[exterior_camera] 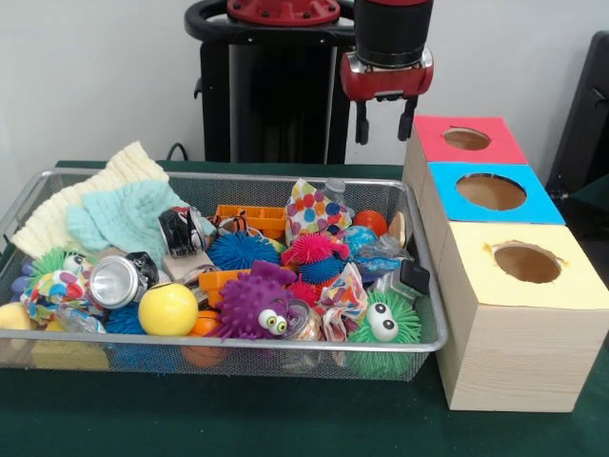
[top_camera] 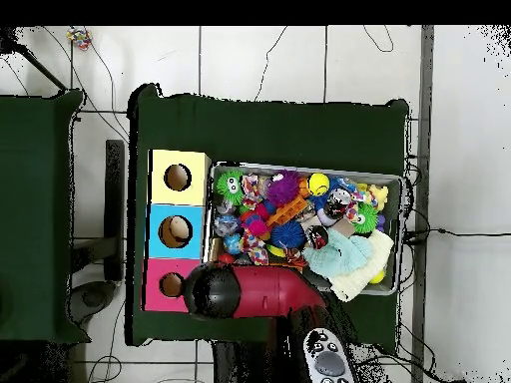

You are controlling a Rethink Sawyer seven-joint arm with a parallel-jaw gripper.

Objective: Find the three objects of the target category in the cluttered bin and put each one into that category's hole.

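The wire-mesh metal bin [exterior_camera: 419, 276], taken here as the landmark, is heaped with clutter: spiky rubber balls such as the purple googly-eyed ball [exterior_camera: 252, 305] and the green googly-eyed ball [exterior_camera: 381, 324], a smooth yellow ball [exterior_camera: 167, 308], a crushed silver drinks can [exterior_camera: 116, 281] and pale knitted cloths [exterior_camera: 119, 209]. Beside the bin's end stands a row of three wooden boxes with round holes, topped yellow [exterior_camera: 523, 262], blue [exterior_camera: 490, 192] and red [exterior_camera: 466, 139]. The red-and-black gripper [exterior_camera: 383, 120] hangs above the bin's far corner, next to the red box, its two fingers spread and empty. Nothing is visibly lodged in any hole; judged thus, all three placements appear to remain, and the target category cannot be told.
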